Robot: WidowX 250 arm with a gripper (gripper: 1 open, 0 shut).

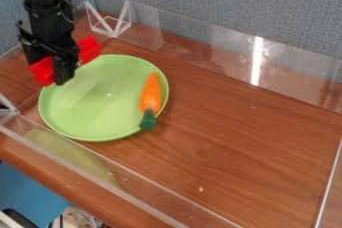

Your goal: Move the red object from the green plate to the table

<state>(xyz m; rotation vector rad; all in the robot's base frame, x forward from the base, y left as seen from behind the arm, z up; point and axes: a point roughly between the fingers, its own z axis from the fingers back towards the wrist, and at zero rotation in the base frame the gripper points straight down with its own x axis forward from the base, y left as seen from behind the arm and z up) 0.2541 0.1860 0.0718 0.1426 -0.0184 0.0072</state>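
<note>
Red object (pixel 70 58): held in the air at the far left, over the left rim of the green plate (pixel 100 100) and the bare wood beside it; red ends stick out on both sides of the black fingers.
Gripper (pixel 60 64): pointing straight down, fingers closed tight across the middle of the red block (the grip looks centred, so neither end droops).
How it handles: my read is a light, stiff block, brick-shaped with flat sides; it shows no bend or sag under the squeeze. The faces look smooth, so a weak pinch could let it slide or twist.
Where to take hold: across the short width at mid-length, just as it is held; flat parallel sides suit the two pads.
Placing it: nothing says fragile, yet a low release on the table (pixel 227 122) keeps it from bouncing or tumbling toward the clear wall (pixel 267 57).
Progress: off the plate, not yet set down.
Count, red blocks: one.
Count, plates: one.
Count, carrots: one carrot (pixel 151 98), lying on the plate's right side (well apart from the block).
Count, grippers: one.
</note>
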